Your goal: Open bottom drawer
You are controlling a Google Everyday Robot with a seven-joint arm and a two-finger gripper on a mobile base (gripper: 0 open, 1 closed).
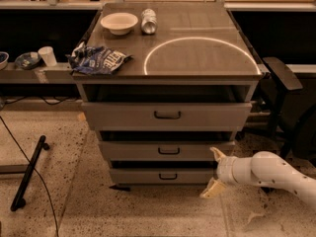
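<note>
1. One grey metal cabinet [89,90] stands on a speckled stone floor. Its flat worktop [197,19] carries one bright ring of light.
2. There are three grey drawers with flat fronts, each with one small dark loop handle.
   - The widest drawer [123,116] is at 12 o'clock in the stack, and the mid-sized drawer [128,151] is below it.
   - The bottom drawer [140,176], narrowest and shallowest, is at 6 o'clock, just above the floor.
3. One smooth, rounded white arm [276,174] reaches in from 4 o'clock.
4. One gripper [213,172] sits at the bottom drawer's right end.
   - Its two pale fingers [210,189] are spread wide, one up and one down, and hold nothing.
   - The drawer front lies at their 9 o'clock, with its handle [168,176] well apart from them.
   - I cannot tell whether they touch the drawer.
5. On the worktop are one crumpled blue bag [96,60] at 9 o'clock and one round white bowl [119,22] at 11 o'clock. One metal can [148,20] lies just beside the bowl.
</note>
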